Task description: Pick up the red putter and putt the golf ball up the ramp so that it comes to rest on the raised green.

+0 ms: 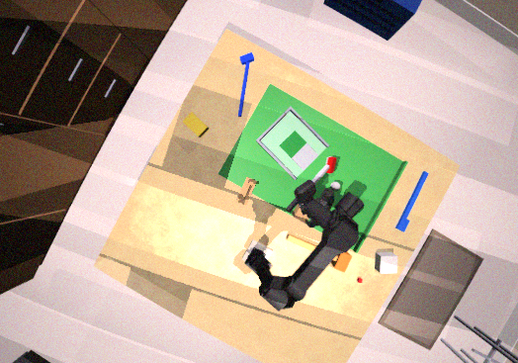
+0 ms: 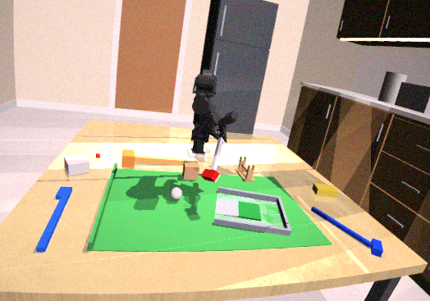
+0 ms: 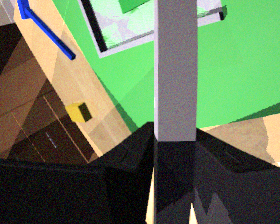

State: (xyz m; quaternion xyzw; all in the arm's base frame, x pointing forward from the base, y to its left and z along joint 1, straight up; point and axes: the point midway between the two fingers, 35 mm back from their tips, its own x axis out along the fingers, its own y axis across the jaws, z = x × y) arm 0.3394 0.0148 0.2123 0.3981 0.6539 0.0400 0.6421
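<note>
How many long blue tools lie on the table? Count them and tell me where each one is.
2. One blue club lies near the yellow block; a blue L-shaped stick lies across the green mat from it.

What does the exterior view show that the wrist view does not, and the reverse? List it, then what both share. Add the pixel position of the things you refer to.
Only the exterior view: the white golf ball (image 1: 335,185) (image 2: 176,193), the putter's red head (image 1: 331,164) (image 2: 211,175) and a white block (image 1: 387,262) (image 2: 77,165).

Only the wrist view: the putter's grey shaft (image 1: 321,172) (image 2: 217,154) (image 3: 175,75) close up, running in between the gripper's fingers.

Both: the green mat (image 1: 366,171) (image 2: 164,228) (image 3: 241,75), the yellow block (image 1: 195,124) (image 2: 325,190) (image 3: 78,112) and a blue club (image 1: 243,89) (image 2: 342,227) (image 3: 51,36).
</note>
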